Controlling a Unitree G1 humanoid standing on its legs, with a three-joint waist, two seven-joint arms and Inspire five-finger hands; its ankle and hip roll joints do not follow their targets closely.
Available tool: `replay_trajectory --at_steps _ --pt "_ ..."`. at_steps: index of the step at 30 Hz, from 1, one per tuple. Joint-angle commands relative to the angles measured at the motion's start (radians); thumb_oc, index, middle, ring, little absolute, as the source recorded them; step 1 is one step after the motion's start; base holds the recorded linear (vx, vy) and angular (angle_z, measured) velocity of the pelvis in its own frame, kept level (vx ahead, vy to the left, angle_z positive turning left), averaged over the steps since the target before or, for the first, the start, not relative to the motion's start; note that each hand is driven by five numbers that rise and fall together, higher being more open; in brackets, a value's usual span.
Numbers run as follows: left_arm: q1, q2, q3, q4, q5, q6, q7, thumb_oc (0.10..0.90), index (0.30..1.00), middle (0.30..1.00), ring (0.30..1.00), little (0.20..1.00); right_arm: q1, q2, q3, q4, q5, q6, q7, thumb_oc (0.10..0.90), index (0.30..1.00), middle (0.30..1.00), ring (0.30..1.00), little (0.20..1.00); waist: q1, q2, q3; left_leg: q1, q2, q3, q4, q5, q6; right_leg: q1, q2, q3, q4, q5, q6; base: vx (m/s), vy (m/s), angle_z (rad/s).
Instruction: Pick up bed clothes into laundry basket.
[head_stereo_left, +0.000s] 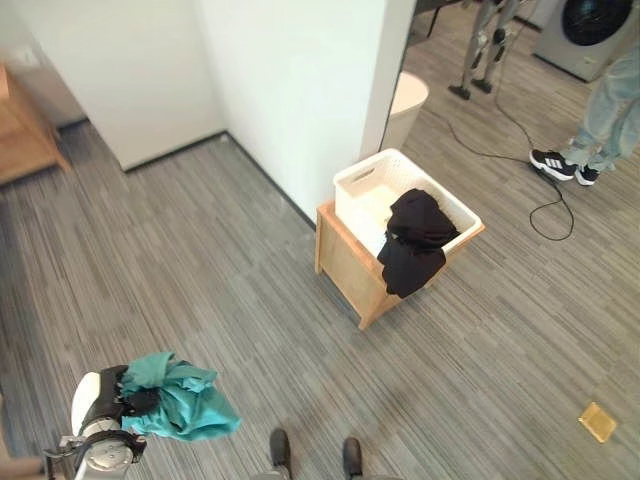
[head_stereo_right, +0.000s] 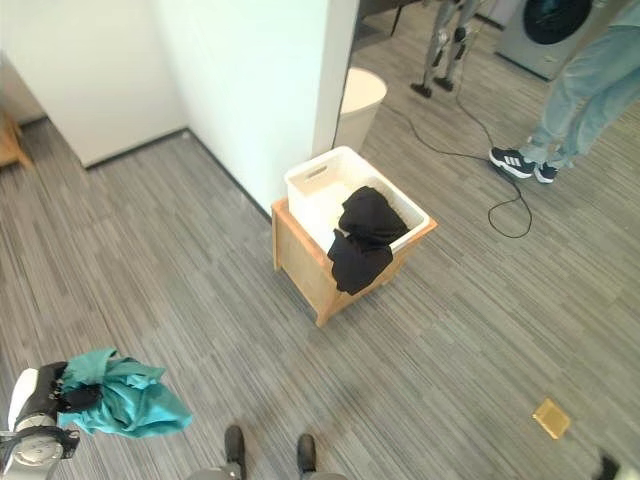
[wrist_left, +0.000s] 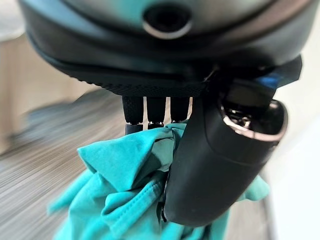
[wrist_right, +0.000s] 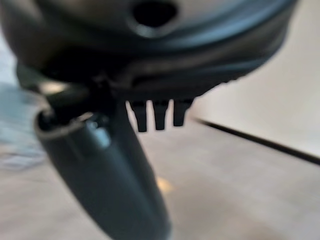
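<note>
I stand in a home's laundry corner: a washing machine (head_stereo_left: 600, 30) at one o'clock, a white laundry basket (head_stereo_left: 400, 205) on a wooden stand (head_stereo_left: 350, 265), grey plank floor (head_stereo_left: 200, 280).

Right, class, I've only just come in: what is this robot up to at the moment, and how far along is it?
The robot's left hand is shut on a bunched teal garment, held low at its left side above the grey floor. Ahead stands a white laundry basket on a wooden stand beside a white wall; a black garment already hangs over the basket's near rim. The right hand holds nothing. A person's legs show further back. The teal piece is not yet in the basket.
</note>
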Motion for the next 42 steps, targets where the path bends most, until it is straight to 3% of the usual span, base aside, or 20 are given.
replay_trajectory --at_steps 1,2,6,10,18,24,31,32,33,42 --pt "-0.129 0.082 0.018 -0.113 -0.028 -0.119 0.089 0.4 0.3 0.3 0.3 0.3 -0.135 -0.081 0.073 0.01 0.102 -0.094 -0.009 0.8 0.9 0.9 0.9 0.9 0.035 -0.046 -0.066 0.059 0.017 -0.029 0.006 -0.097 -0.064 -0.033 -0.047 -0.023 -0.011 0.012 0.135 -0.04 -0.029 -0.22" --pt "-0.152 0.078 0.022 -0.145 -0.035 -0.128 0.102 0.4 0.3 0.3 0.3 0.3 -0.16 -0.059 0.11 0.069 0.178 -0.125 0.019 0.8 0.9 0.9 0.9 0.9 0.032 -0.042 -0.071 0.066 0.019 -0.023 0.006 -0.097 -0.064 -0.028 -0.046 -0.017 -0.012 0.012 0.134 -0.04 -0.029 -0.19" --pt "-0.206 0.071 -0.011 -0.149 -0.03 -0.134 0.122 0.4 0.3 0.3 0.3 0.3 -0.195 -0.029 0.171 0.135 0.266 -0.163 0.044 0.8 0.9 0.9 0.9 0.9 0.032 -0.037 -0.072 0.075 0.022 -0.02 0.006 -0.095 -0.067 -0.017 -0.046 -0.014 -0.014 0.012 0.132 -0.04 -0.025 -0.23" --pt "-0.249 0.047 -0.068 -0.172 -0.024 -0.139 0.119 0.4 0.3 0.3 0.3 0.3 -0.223 0.015 0.352 0.139 0.201 -0.181 0.086 0.8 0.9 0.9 0.9 0.9 0.037 -0.031 -0.069 0.083 0.029 -0.02 0.006 -0.089 -0.067 -0.002 -0.044 -0.02 -0.016 0.006 0.127 -0.04 -0.019 -0.01" --pt "-0.337 0.054 -0.146 -0.206 0.009 -0.14 0.116 0.4 0.3 0.3 0.3 0.3 -0.254 0.085 0.489 0.148 0.209 -0.195 0.133 0.8 0.9 0.9 0.9 0.9 0.04 -0.017 -0.067 0.096 0.034 -0.025 0.006 -0.086 -0.069 0.02 -0.037 -0.034 -0.016 -0.005 0.115 -0.02 -0.017 0.1" --pt "-0.631 0.129 -0.339 -0.011 0.063 -0.1 0.131 0.4 0.3 0.3 0.3 0.3 -0.252 0.12 0.563 0.168 0.293 -0.209 0.186 0.8 0.9 0.9 0.9 0.9 0.0 0.005 -0.071 0.104 0.042 -0.02 0.006 -0.082 -0.07 0.024 -0.032 -0.038 -0.013 -0.005 0.115 -0.01 -0.007 0.06" --pt "-0.805 0.115 -0.483 0.163 0.072 -0.076 0.109 0.4 0.3 0.3 0.3 0.3 -0.267 0.125 0.604 0.211 0.303 -0.208 0.19 0.8 0.9 0.9 0.9 0.9 -0.029 0.017 -0.078 0.102 0.042 -0.01 0.006 -0.078 -0.067 0.016 -0.034 -0.038 -0.011 0.002 0.126 -0.02 0.006 -0.05" --pt "-0.25 -0.069 -0.281 0.686 0.047 -0.032 -0.09 0.4 0.3 0.3 0.3 0.3 -0.288 0.21 0.55 0.21 0.415 -0.196 0.247 0.8 0.9 0.9 0.9 0.9 0.05 -0.127 -0.029 0.223 0.027 0.032 0.088 -0.202 0.03 -0.069 -0.221 -0.052 0.416 0.026 0.128 -0.26 -0.028 -0.38" --pt "-0.328 -0.04 -0.316 0.64 0.062 -0.041 -0.051 0.4 0.3 0.3 0.3 0.3 -0.268 0.215 0.582 0.199 0.4 -0.194 0.265 0.8 0.9 0.9 0.9 0.9 0.042 -0.119 -0.07 0.239 0.014 0.071 0.04 -0.18 0.014 0.016 -0.168 -0.07 0.256 -0.064 0.138 -0.26 -0.033 -0.43" --pt "-0.603 0.002 -0.439 0.563 0.127 -0.034 0.015 0.4 0.3 0.3 0.3 0.3 -0.171 0.176 0.609 0.148 0.354 -0.212 0.276 0.8 0.9 0.9 0.9 0.9 0.002 -0.093 -0.116 0.209 0.026 0.083 0.006 -0.129 -0.023 0.066 -0.1 -0.117 0.115 -0.071 0.126 -0.15 -0.084 -0.2"
